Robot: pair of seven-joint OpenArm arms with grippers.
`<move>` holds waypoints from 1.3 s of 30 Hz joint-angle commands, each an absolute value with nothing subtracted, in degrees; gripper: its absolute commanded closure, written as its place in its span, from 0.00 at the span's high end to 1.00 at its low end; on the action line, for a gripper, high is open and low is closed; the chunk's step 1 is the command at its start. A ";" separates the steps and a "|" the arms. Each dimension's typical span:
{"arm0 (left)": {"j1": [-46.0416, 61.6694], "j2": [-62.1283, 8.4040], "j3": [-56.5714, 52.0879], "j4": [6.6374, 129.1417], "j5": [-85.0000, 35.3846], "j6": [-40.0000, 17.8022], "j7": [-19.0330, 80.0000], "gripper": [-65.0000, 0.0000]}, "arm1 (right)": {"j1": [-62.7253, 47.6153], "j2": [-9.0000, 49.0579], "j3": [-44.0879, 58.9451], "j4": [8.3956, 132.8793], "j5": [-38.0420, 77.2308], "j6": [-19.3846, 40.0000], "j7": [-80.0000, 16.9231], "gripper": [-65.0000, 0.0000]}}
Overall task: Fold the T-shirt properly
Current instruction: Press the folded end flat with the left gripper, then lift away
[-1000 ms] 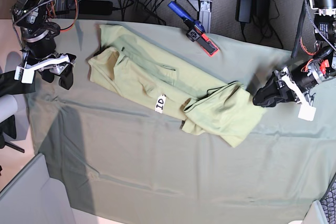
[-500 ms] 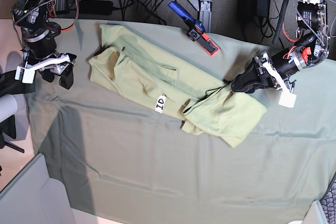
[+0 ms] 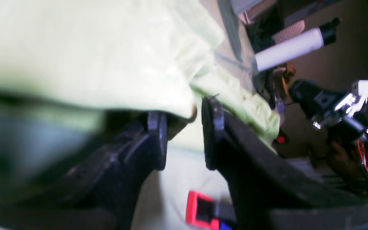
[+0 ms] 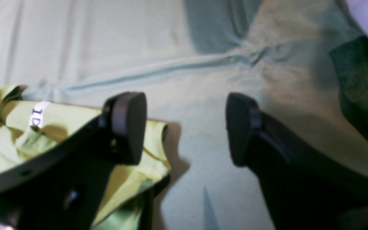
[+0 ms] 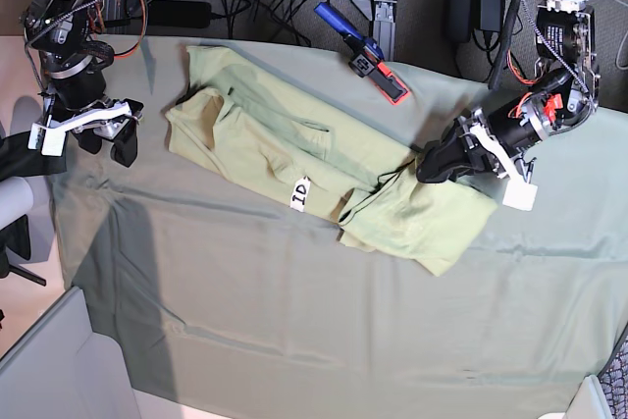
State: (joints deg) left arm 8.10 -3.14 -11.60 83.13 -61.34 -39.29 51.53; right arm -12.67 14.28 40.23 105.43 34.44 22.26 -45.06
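Tablecloth (image 5: 294, 321) — T-shirt (image 5: 294, 144), left claw (image 5: 429, 166)

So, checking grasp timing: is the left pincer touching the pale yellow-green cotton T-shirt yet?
Touching. In the left wrist view the T-shirt fold drapes onto one finger of the closing left pincer.

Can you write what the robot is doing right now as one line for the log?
step: grasp approach | left gripper: closing, at T-shirt folded edge | right gripper: open, idle
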 commanded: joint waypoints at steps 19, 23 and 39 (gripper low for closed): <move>7.16 -2.55 -2.83 84.09 -58.00 -40.00 51.66 0.00 | -12.27 15.25 40.60 106.28 34.94 21.78 -43.53 0.59; 7.07 -2.57 -2.83 84.09 -57.98 -40.00 51.22 0.00 | -12.25 15.25 40.60 106.28 34.94 21.78 -43.51 0.59; 6.94 -6.63 -3.84 84.09 -57.04 -40.00 52.36 0.51 | -12.25 15.25 40.60 106.28 34.94 21.78 -43.46 0.59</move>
